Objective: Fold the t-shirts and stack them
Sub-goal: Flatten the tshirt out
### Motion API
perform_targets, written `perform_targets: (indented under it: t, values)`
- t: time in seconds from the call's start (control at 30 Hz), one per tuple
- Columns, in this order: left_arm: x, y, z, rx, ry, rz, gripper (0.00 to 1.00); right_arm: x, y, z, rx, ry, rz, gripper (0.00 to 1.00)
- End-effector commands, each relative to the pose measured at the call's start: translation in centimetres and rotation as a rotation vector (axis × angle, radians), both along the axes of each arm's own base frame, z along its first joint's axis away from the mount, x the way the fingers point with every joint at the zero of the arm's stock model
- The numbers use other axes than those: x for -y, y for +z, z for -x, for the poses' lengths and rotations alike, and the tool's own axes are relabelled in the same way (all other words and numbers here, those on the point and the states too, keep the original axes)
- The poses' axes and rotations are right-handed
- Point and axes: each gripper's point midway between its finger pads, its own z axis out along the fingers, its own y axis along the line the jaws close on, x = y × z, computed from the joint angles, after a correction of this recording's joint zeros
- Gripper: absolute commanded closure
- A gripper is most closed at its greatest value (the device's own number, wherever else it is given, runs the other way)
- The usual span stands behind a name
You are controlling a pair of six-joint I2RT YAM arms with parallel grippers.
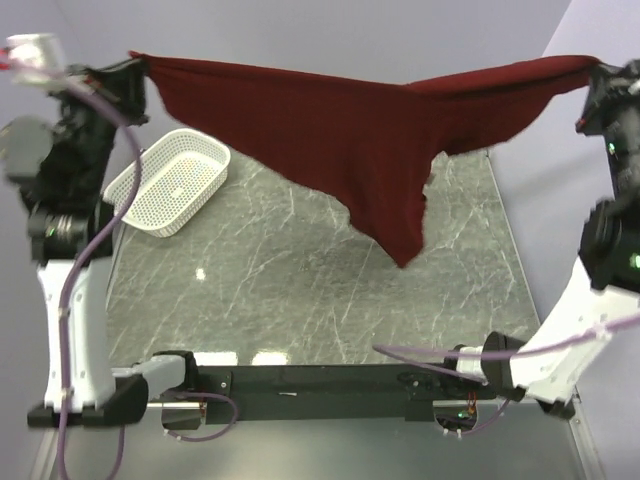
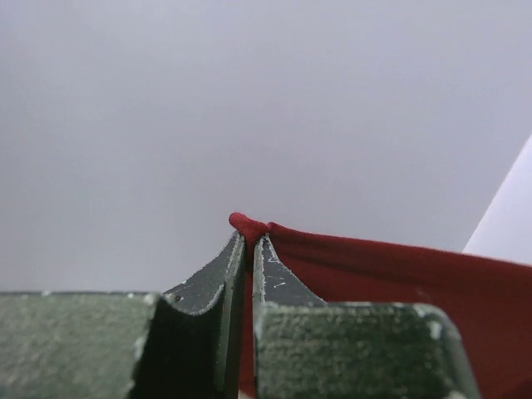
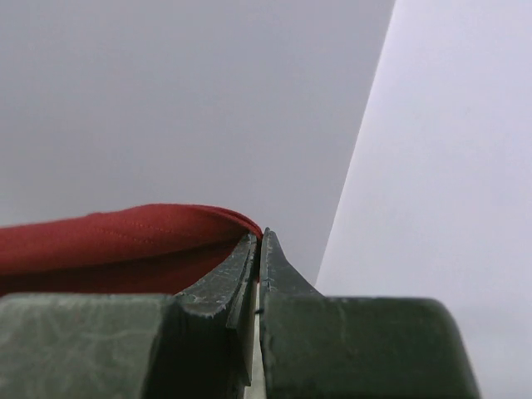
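Observation:
The maroon t-shirt (image 1: 360, 140) hangs stretched in the air between my two grippers, high above the marble table (image 1: 300, 290). Its lowest point droops right of centre. My left gripper (image 1: 135, 68) is shut on the shirt's left end; in the left wrist view the cloth (image 2: 399, 274) bunches between the fingertips of the gripper (image 2: 249, 237). My right gripper (image 1: 597, 72) is shut on the right end; in the right wrist view the hem (image 3: 125, 241) runs left from the gripper (image 3: 259, 237). The neck label is hidden.
A white perforated basket (image 1: 172, 183) stands at the back left of the table, below the shirt's left part. Grey walls stand behind and to the right. The arm bases and a black bar (image 1: 320, 385) line the near edge.

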Motion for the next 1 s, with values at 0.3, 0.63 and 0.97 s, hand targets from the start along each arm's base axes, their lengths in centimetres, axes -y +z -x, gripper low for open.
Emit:
perform_targets:
  t: [0.3, 0.63, 0.97]
  values:
    - [-1.3, 7.5, 13.1, 0.288, 0.036, 0.106, 1.00, -4.6, 11.7, 18.7, 0.586, -0.089, 0.004, 1.00]
    - [-2.0, -7.2, 0.7, -0.084, 0.087, 0.082, 1.00, -0.5, -0.9, -0.4, 0.047, 0.052, -0.101, 1.00]
    - [0.1, -31.2, -12.2, -0.503, -0.019, 0.121, 1.00, 3.1, -25.7, -13.6, -0.381, 0.084, -0.176, 1.00]
